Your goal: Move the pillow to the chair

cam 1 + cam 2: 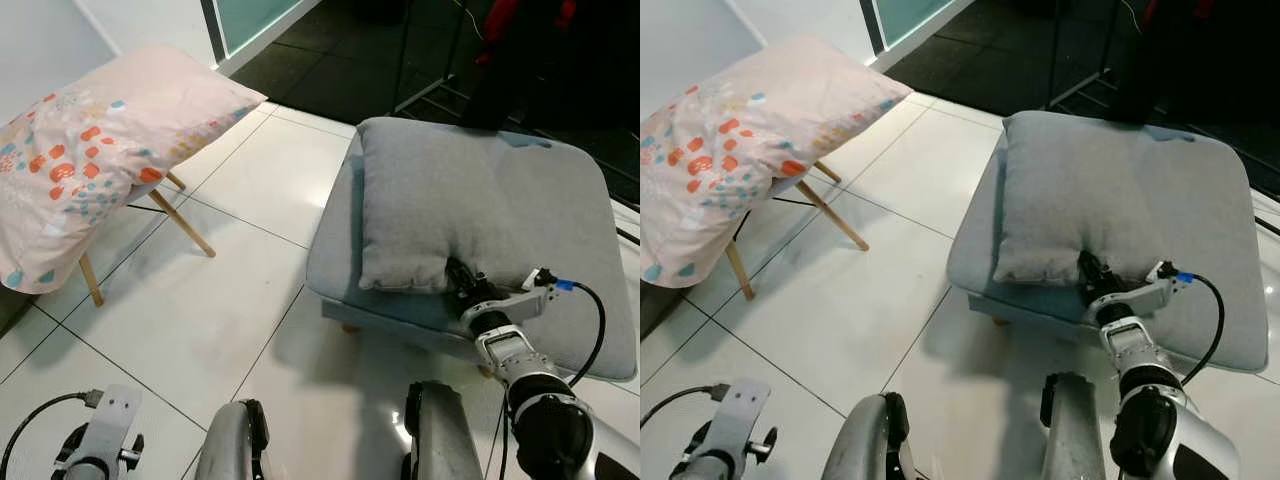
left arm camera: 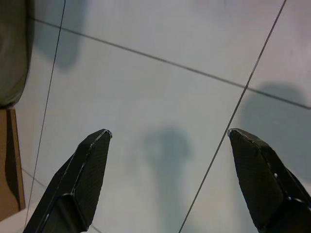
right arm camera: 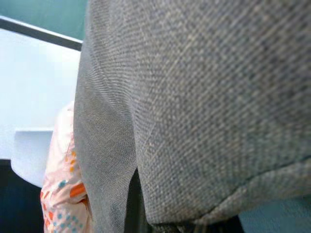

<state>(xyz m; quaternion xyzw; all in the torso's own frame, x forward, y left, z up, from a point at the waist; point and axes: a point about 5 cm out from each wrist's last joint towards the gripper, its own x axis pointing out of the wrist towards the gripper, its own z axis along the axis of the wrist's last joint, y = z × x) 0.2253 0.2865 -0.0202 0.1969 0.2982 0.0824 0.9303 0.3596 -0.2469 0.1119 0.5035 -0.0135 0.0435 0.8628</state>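
Right gripper (image 1: 458,277) has its black fingers pinched on the near edge of the grey woven fabric pillow (image 1: 440,200), puckering the cloth there; that pillow lies on the blue-grey padded ottoman (image 1: 570,310). Left gripper (image 2: 167,141) hangs low over the white tiled floor (image 1: 200,300), fingers spread apart. Further left, a pink patterned pillow (image 1: 95,150) rests on a wooden-legged chair (image 1: 185,222).

grey pillow (image 1: 440,200) | pink pillow (image 1: 90,150), orange-blue spots | white floor (image 1: 220,300)
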